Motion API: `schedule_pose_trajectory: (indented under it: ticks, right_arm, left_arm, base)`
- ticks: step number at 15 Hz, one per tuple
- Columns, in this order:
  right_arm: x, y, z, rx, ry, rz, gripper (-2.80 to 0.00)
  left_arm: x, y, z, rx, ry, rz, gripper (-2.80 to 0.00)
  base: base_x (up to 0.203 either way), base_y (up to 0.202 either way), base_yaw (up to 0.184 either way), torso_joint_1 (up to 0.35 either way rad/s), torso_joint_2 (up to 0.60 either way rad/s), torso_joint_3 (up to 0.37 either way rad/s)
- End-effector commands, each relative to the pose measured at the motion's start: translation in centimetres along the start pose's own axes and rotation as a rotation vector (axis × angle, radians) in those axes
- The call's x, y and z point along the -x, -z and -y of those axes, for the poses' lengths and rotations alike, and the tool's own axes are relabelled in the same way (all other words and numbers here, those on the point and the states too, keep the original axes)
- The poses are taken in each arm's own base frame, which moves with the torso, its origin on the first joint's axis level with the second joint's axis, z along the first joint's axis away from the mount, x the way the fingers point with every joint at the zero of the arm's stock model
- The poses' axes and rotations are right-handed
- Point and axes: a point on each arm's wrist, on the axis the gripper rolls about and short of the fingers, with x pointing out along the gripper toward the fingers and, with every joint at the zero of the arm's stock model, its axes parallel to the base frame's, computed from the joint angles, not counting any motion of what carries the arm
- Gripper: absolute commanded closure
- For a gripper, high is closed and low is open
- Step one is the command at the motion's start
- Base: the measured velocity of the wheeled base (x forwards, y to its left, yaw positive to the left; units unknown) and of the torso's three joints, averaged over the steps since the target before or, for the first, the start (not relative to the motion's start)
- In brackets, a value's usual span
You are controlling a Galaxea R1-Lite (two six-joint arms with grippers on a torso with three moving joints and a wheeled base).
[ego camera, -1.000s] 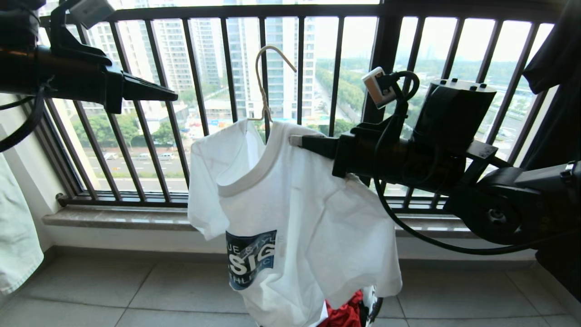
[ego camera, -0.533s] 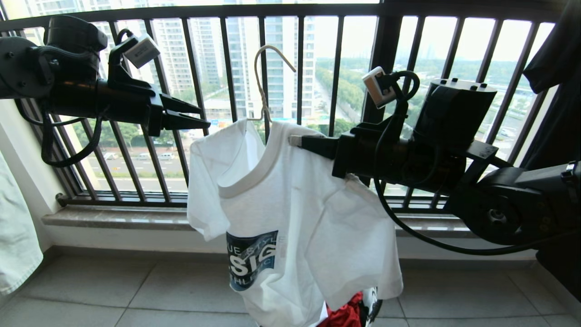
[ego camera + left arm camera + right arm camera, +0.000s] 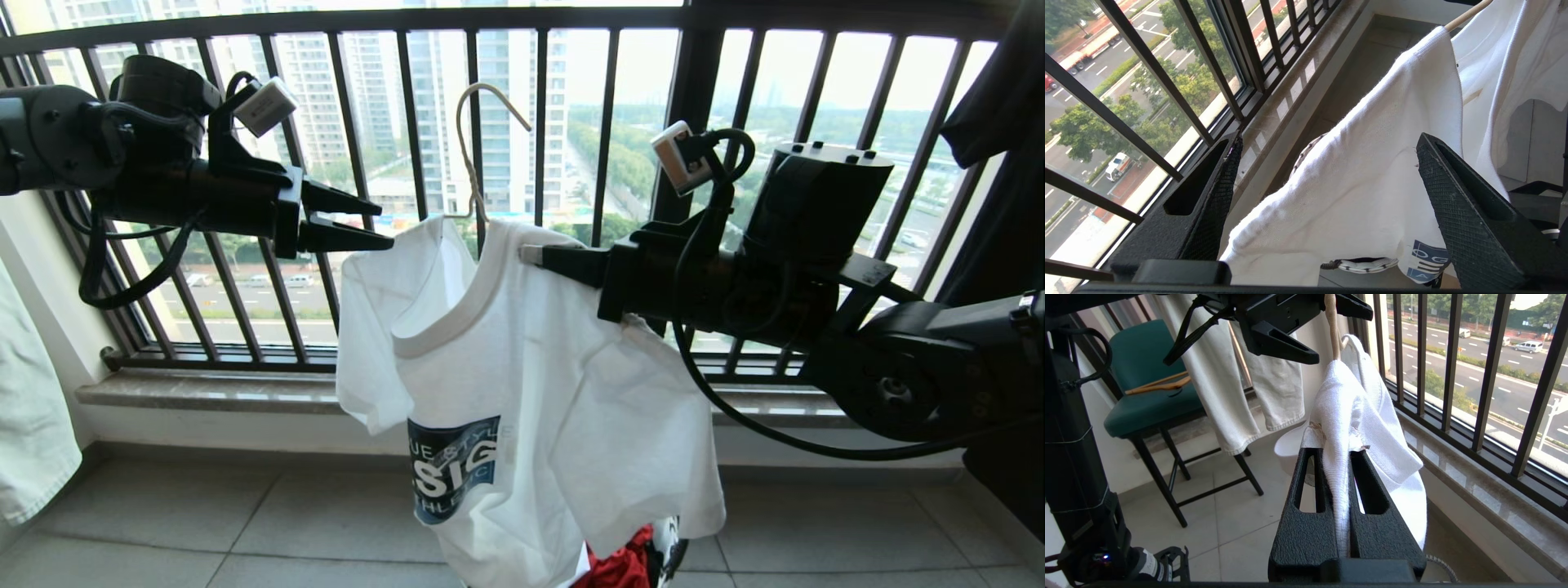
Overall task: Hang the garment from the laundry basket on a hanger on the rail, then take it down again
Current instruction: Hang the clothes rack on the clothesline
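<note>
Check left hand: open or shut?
Open. The left hand has both fingers spread wide beside the T-shirt sleeve, gripping nothing.

I see a pale tiled floor (image 3: 245,523) below the window railing (image 3: 408,122). A green chair (image 3: 1151,396) stands on it, well away from that railing.

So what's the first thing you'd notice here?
A white T-shirt with a blue emblem dangles mid-air on a cream wire hanger, before the black window railing. The right gripper pinches its shoulder, and the left gripper gapes open beside the other sleeve.
</note>
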Motion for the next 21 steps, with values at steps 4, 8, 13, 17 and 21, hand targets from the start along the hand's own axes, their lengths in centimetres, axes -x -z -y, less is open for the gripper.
schedule_pose_trajectory:
  ticks: [4,8,13,17,21]
  right_arm:
    - [0.2,-0.4,-0.4,0.004,-0.022,0.005,0.00]
    - [1.3,-0.7,-1.4,-0.001,-0.109,-0.026,0.00]
    - [2.1,-1.2,-2.6,-0.025,-0.172,-0.076,0.00]
    - [2.0,-0.9,-3.1,-0.029,-0.187,-0.084,0.00]
    - [2.0,-0.8,-3.4,-0.055,-0.203,-0.102,0.00]
  left_arm:
    - [-1.3,0.7,1.1,0.053,0.070,-0.027,-2.80]
    - [-0.7,-0.7,3.5,0.087,0.113,-0.046,-2.80]
    - [1.3,-1.5,6.9,0.133,0.139,-0.077,-2.80]
    - [1.7,-0.6,9.5,0.164,0.178,-0.104,-2.80]
    - [0.9,0.4,9.5,0.141,0.208,-0.119,-2.80]
  base:
    - [0.000,0.000,0.000,0.000,0.00,0.000]
    - [0.000,0.000,0.000,0.000,0.00,0.000]
    - [0.000,0.000,0.000,0.000,0.00,0.000]
    - [0.000,0.000,0.000,0.000,0.00,0.000]
    - [0.000,0.000,0.000,0.000,0.00,0.000]
